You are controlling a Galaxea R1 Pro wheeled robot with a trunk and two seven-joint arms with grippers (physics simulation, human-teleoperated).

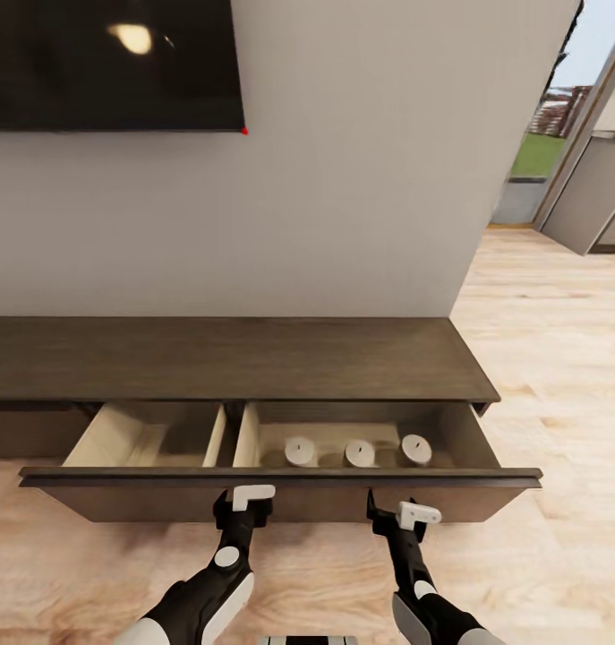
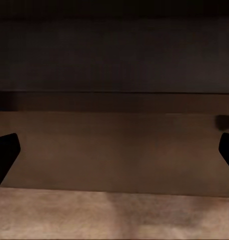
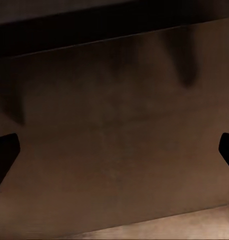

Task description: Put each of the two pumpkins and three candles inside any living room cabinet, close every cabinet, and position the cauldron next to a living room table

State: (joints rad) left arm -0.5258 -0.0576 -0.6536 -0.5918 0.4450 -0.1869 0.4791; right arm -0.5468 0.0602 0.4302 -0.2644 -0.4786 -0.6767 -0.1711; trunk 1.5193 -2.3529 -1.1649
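Inside the open drawer (image 1: 280, 479) of the cabinet (image 1: 235, 358), three candles (image 1: 359, 453) sit. Left pincer (image 1: 251, 498) and right pincer (image 1: 413, 518), both apart, face its front; push evenly to avoid skewing.

The head view looks forward and down from above onto the long, low dark-brown wood cabinet (image 1: 235, 358) against the pale wall. Both wrist views face its pulled-out dark-brown drawer front (image 1: 280, 497) (image 2: 114, 145) (image 3: 114, 140) from very near, the surface they share with the head view.
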